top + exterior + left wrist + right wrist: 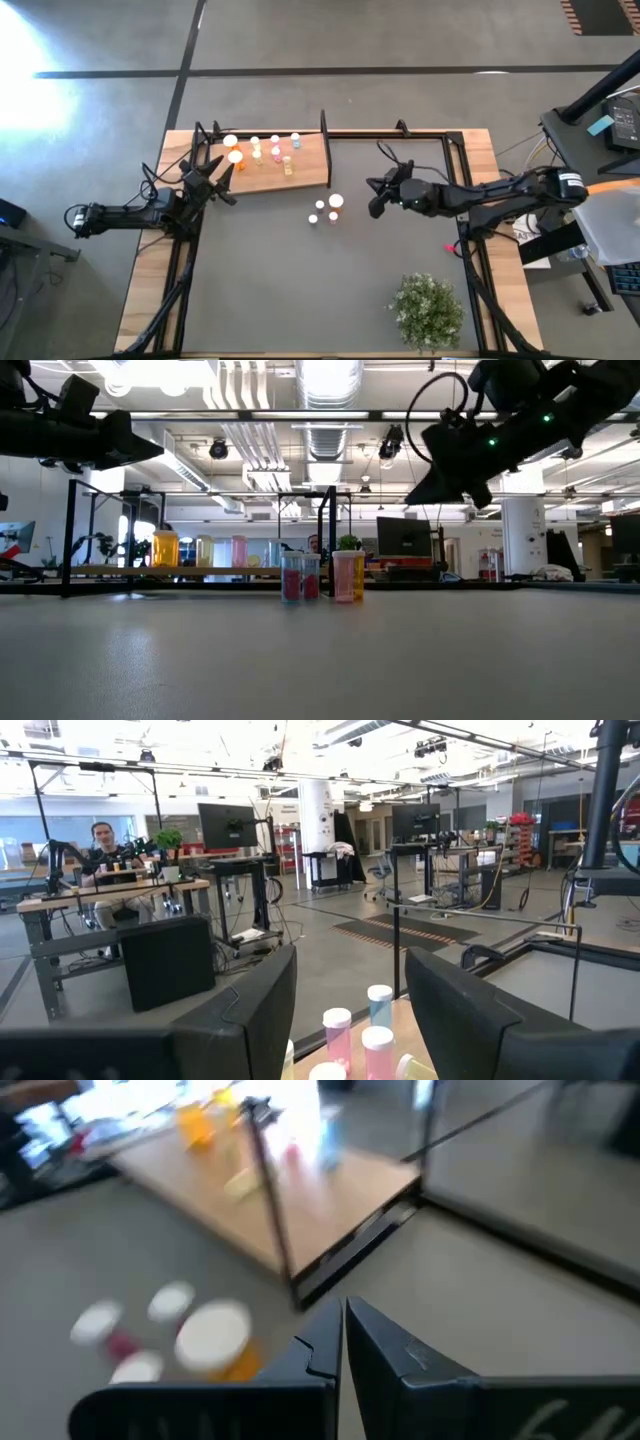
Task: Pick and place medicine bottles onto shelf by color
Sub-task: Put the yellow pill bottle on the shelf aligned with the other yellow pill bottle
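The setting is a large open robotics lab or industrial workshop. Indicators: polished concrete floor [330,40], exposed ceiling ducts [330,435] with strip lighting, workbenches [110,890] carrying monitors [228,825] and equipment, a black metal frame [400,133] around the table, and a seated person [102,842] at a bench.

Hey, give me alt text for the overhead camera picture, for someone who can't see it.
Two dark robot arms reach over a grey table mat: the left gripper beside a wooden shelf holding small medicine bottles, the right gripper shut near four bottles left on the mat. A green plant stands on the mat.
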Available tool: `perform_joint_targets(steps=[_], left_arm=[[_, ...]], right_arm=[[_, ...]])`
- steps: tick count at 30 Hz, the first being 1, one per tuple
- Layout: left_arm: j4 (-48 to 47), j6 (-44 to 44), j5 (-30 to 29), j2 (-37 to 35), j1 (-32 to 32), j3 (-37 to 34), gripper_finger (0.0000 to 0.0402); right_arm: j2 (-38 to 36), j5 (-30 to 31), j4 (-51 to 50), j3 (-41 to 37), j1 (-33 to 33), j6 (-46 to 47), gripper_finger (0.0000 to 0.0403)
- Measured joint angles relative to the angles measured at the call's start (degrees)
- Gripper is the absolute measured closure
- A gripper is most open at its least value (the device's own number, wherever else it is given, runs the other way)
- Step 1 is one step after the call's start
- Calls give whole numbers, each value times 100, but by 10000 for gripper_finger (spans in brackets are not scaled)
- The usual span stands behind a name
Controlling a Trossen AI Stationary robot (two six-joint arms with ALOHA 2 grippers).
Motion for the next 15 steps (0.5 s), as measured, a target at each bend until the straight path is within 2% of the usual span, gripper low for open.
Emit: perform_joint_targets(steps=[4,11,15], left_arm=[[2,0,0,1,-1,2,228],[2,0,0,2,-1,2,228],[2,0,0,2,-2,1,228]], right_arm=[[-244,-961,248,-328,-328,-320,394],[-454,-1376,1047,-926,-765,-366,394],[-549,-1888,1592,-1250,-973,-714,394]])
